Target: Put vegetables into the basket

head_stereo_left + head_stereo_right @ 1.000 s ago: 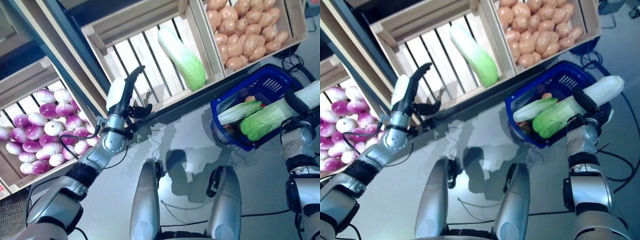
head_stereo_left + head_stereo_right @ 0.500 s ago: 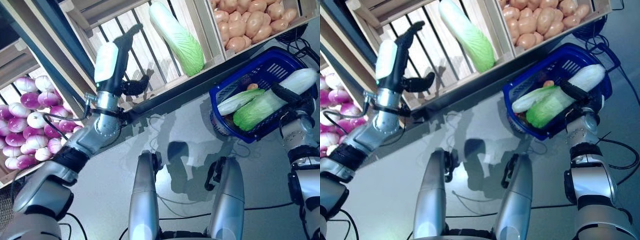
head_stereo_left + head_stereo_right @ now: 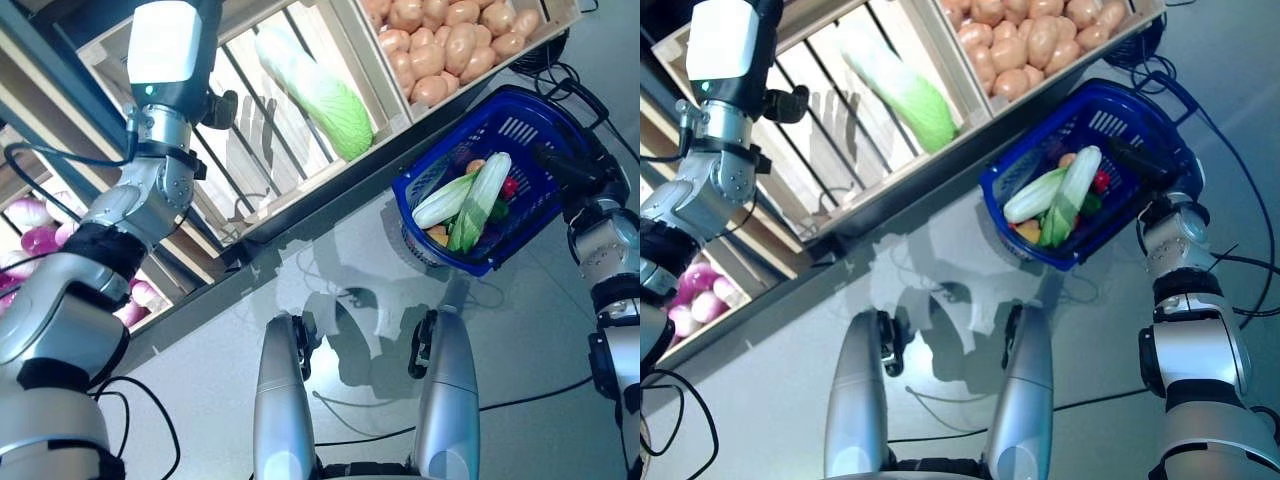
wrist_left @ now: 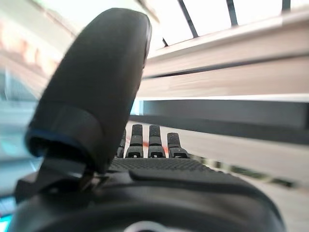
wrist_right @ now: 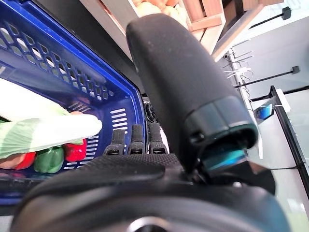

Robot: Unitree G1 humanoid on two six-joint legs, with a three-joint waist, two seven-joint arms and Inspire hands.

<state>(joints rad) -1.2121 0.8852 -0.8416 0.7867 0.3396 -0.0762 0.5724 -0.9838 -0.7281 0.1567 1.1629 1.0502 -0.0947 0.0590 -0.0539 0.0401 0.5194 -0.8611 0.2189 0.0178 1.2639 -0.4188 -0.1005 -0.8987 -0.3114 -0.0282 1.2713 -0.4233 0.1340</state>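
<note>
The blue basket (image 3: 532, 113) stands on the floor at the right. Two long pale-green cabbages (image 3: 478, 203) lie in it on small red, orange and green vegetables. In the right wrist view a cabbage (image 5: 43, 133) lies over a red pepper (image 5: 75, 151). My right hand (image 3: 562, 165) is just above the basket's right rim, with straight fingers (image 5: 133, 140) and nothing in it. My left hand (image 3: 172, 55) is raised at the slatted crate, open and empty, with straight fingers (image 4: 154, 140). A long green-and-white cabbage (image 3: 318, 93) lies in that crate to its right, apart from the hand.
The wooden stand (image 3: 300, 190) of slatted crates runs across the back from left to right, with a dark front rail (image 3: 330, 205) low down. The basket sits close against its right end. Grey floor lies in front.
My right hand has let go of its cabbage, which now lies in the basket. My left hand has risen higher against the crate. The camera has shifted too.
</note>
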